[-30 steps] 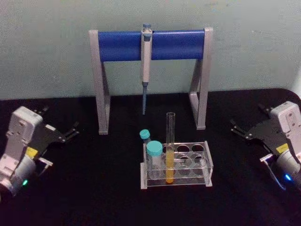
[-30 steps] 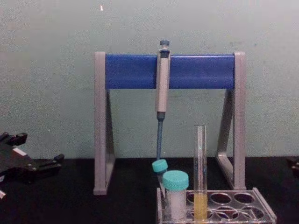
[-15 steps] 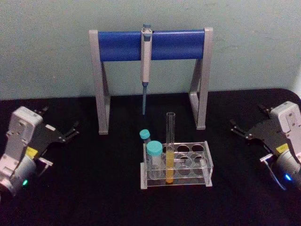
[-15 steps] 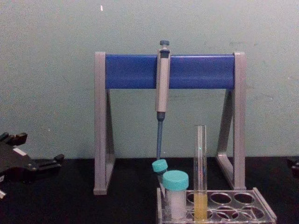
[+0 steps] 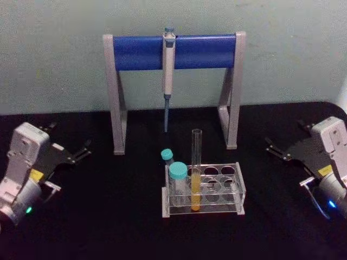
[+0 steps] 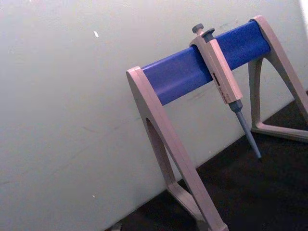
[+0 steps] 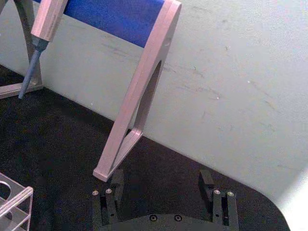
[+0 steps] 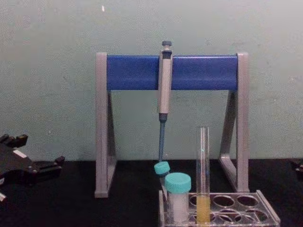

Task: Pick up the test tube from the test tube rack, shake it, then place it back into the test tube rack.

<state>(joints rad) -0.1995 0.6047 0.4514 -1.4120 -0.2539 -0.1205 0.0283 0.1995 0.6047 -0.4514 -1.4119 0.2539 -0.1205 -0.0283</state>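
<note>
A grey-and-blue pipette stand (image 5: 135, 52) stands on a black table (image 5: 108, 216) against a pale wall (image 5: 54, 54). A grey pipette (image 5: 168, 65) hangs from the middle of its bar, tip down. Two teal-capped tubes, one larger (image 5: 178, 173) and one smaller (image 5: 166, 155), stand just in front of the stand.

The test tube rack (image 8: 266, 211) cut off below (chest view).

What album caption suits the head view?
The test tube stands in the test tube rack; left gripper and right gripper parked either side, jaws open.
</note>
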